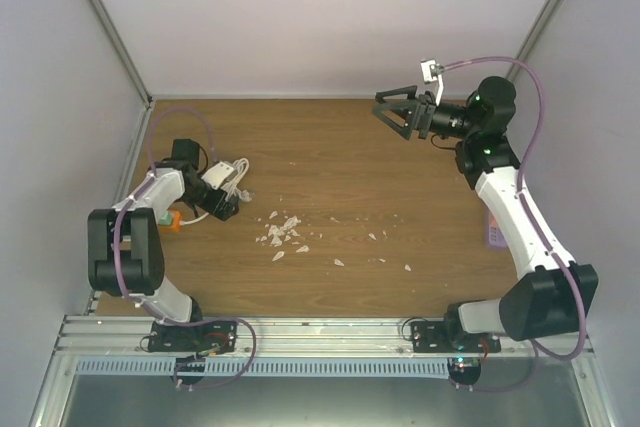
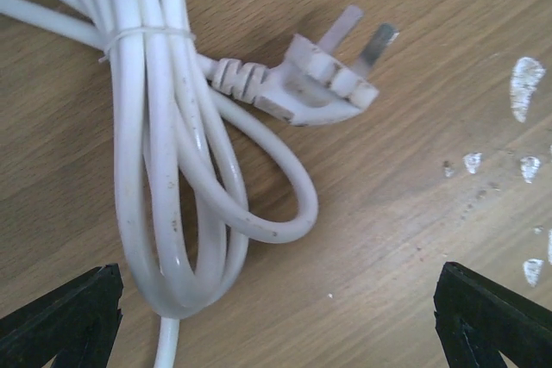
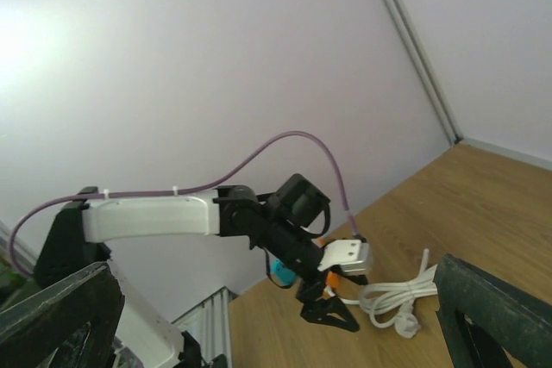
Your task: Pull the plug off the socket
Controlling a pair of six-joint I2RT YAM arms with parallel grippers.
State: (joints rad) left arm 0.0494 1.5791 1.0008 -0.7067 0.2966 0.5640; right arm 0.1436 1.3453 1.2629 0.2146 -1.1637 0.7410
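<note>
Left claw (image 2: 276,325): jaws spread wide, nothing between them, hovering low over the left side of the table.
Plug (image 2: 323,92): white, lying flat on the wood just ahead of the open jaws; its prongs (image 2: 375,45) are bare and touch nothing.
Cable (image 2: 164,170): white, coiled in long loops, bound by a thin tie (image 2: 147,34); one loop curls under the plug.
Right claw (image 1: 392,112): jaws apart, empty, raised in the air at the far right, pointing left.
Table (image 1: 350,167): brown wood, white flecks (image 1: 283,232) scattered just right of the cable.
Edges: orange piece (image 1: 172,222) beside the left arm; purple object (image 1: 492,232) at the right edge.
</note>
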